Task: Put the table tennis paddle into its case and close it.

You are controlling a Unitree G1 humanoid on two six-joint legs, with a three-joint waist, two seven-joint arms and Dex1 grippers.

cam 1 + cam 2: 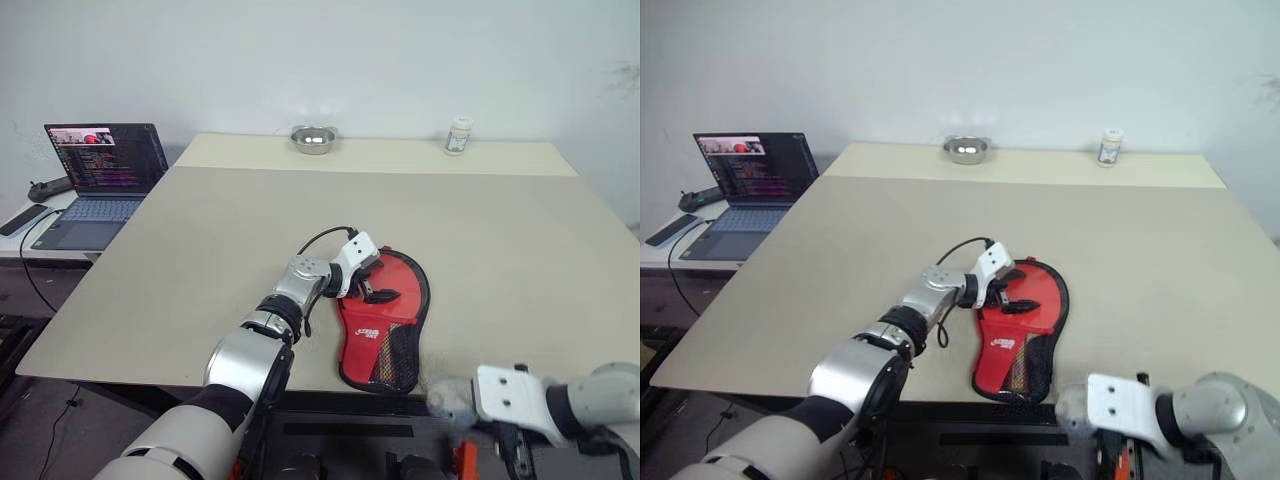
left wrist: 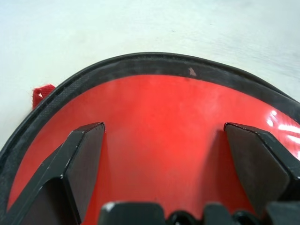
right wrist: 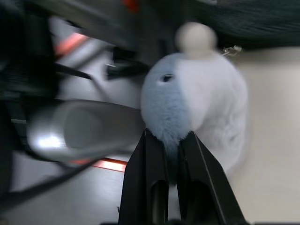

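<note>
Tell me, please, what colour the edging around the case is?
Black: the case is red with a black edging, clearest in the left wrist view.

The table (image 1: 250,230) is pale beige; near its front edge the case (image 1: 385,320) is red with black edging, a dark mesh panel and a white logo at its narrow end; at the far edge stand a silver metal bowl (image 1: 313,139) and a small white jar (image 1: 459,135); the left gripper (image 1: 372,280) has black fingers on a white body; the fluffy toy (image 3: 197,93) is white and pale blue-grey.
</note>
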